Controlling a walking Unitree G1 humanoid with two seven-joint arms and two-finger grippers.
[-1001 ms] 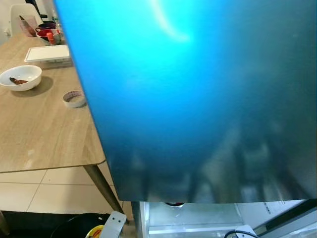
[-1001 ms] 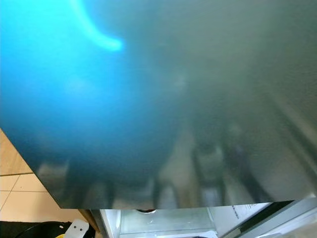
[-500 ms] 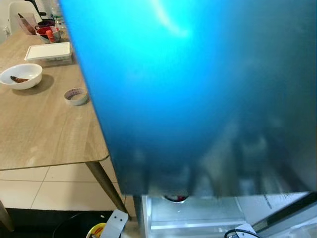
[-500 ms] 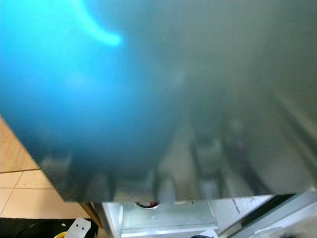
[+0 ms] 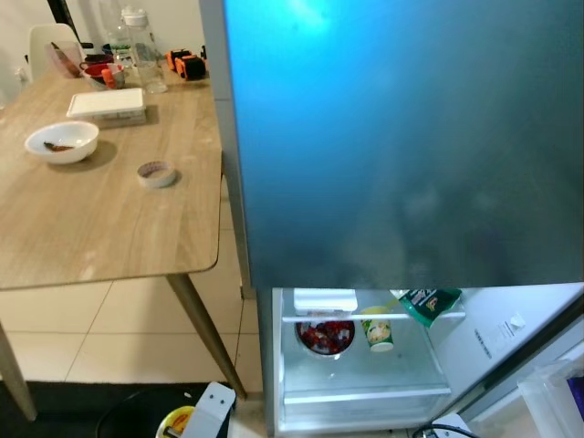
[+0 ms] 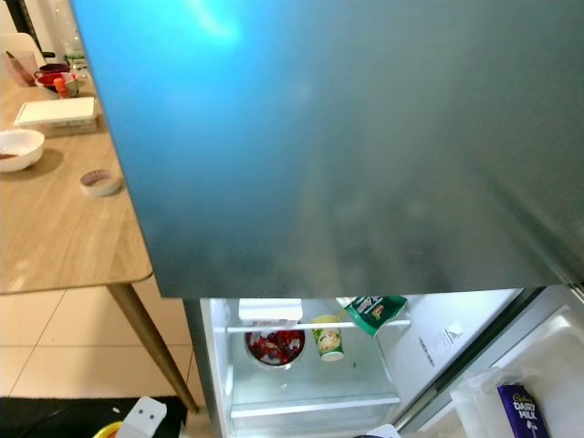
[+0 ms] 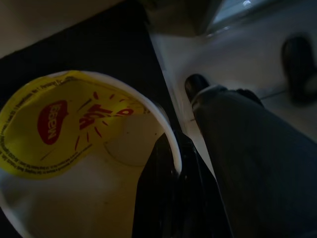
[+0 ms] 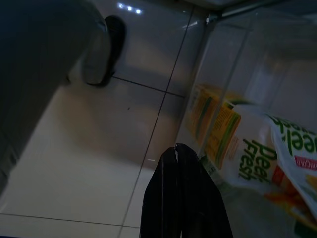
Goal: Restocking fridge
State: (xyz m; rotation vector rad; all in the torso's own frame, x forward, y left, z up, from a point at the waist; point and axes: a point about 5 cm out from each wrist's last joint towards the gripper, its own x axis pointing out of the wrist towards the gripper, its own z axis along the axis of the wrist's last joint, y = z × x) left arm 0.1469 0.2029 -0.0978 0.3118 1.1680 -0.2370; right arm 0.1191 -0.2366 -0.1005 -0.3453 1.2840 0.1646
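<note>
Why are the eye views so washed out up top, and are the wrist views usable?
Eye views: the glossy freezer door sits close, blurred, with blue glare; the lit fridge shelf below is sharp. Left wrist view: dark, but the yellow-lidded cup is readable. Right wrist view: dim; the juice carton is legible.

Blue-grey fridge door (image 5: pixel 401 137) across upper frame, blurred. Below it, open lit fridge compartment (image 5: pixel 365 401): white box (image 5: pixel 325 300), bowl of red contents (image 5: pixel 325 336), small cup (image 5: pixel 377 331), green packet (image 5: pixel 427 304) tilted on shelf. Wooden surface (image 5: pixel 100 228) far above left tool (image 5: pixel 196 422), carrying white bowl (image 5: pixel 61 141), tape roll (image 5: pixel 157 173), white tray (image 5: pixel 107 104). Left tool gripping the rim of a yellow-lidded cup (image 5: pixel 175 424).
</note>
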